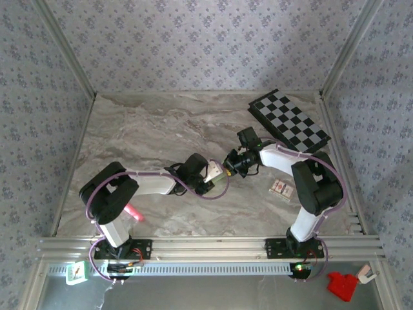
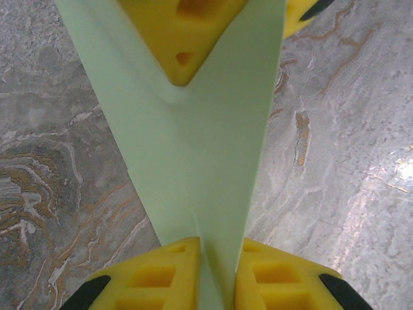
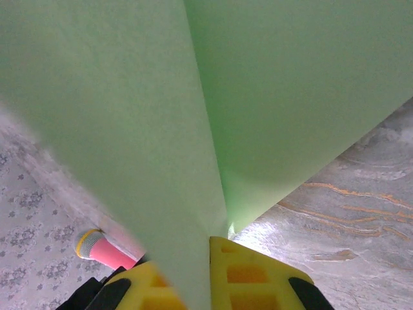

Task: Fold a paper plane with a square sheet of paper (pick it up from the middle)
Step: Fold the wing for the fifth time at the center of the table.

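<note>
Pink marker (image 1: 133, 213) lies on the marble-patterned table (image 1: 148, 129), near the left arm's base. Left gripper (image 1: 208, 181) sits at mid-table. In the left wrist view its yellow fingers (image 2: 161, 274) are parted around the lower edge of the pale green sheet of paper (image 2: 206, 148), which is folded along a centre crease. The sheet of paper (image 1: 217, 173) is between the two grippers, over the middle of the table. Right gripper (image 1: 227, 165) meets it from the other side. In the right wrist view its fingers (image 3: 258, 278) are pinched shut on the crease. A small card-like item (image 1: 281, 188) lies near the right arm. The chequered board (image 1: 290, 121) lies at the far right corner.
</note>
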`<action>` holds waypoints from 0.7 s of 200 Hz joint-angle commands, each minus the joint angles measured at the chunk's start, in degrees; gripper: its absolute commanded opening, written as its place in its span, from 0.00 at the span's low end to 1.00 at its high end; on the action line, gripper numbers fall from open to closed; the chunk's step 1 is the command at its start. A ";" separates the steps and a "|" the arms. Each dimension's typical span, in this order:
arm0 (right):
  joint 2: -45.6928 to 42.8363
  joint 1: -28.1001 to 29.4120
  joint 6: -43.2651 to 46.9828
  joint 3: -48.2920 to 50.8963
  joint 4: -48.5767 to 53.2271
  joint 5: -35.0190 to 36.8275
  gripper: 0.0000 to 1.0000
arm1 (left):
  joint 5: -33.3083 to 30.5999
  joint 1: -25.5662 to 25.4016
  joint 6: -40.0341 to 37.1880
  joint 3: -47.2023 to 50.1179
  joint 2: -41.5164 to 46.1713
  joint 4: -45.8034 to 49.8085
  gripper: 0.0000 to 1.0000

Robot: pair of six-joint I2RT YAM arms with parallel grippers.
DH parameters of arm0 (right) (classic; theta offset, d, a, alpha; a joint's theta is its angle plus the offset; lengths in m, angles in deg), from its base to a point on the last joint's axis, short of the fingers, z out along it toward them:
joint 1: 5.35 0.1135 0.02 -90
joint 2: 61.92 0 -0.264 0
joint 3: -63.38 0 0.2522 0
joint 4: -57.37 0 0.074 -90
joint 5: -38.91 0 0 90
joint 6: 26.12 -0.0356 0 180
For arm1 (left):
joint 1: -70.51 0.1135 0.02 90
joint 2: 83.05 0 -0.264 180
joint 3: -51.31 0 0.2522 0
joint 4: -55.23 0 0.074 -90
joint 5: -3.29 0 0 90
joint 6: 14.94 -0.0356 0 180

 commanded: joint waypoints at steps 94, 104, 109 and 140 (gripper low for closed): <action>2.12 0.38 1.15 -0.55 1.45 -1.50 0.08 | 2.21 0.30 0.33 -1.46 1.49 0.20 0.25; 2.08 0.37 1.12 -0.47 1.38 -1.54 0.08 | 2.14 0.31 0.33 -1.42 1.47 0.28 0.23; 2.13 0.45 1.20 -0.47 1.36 -1.54 0.08 | 2.14 0.33 0.28 -1.43 1.47 0.29 0.23; 2.54 0.53 1.29 -0.55 1.36 -1.68 0.09 | 2.20 0.29 0.48 -1.48 1.56 0.34 0.23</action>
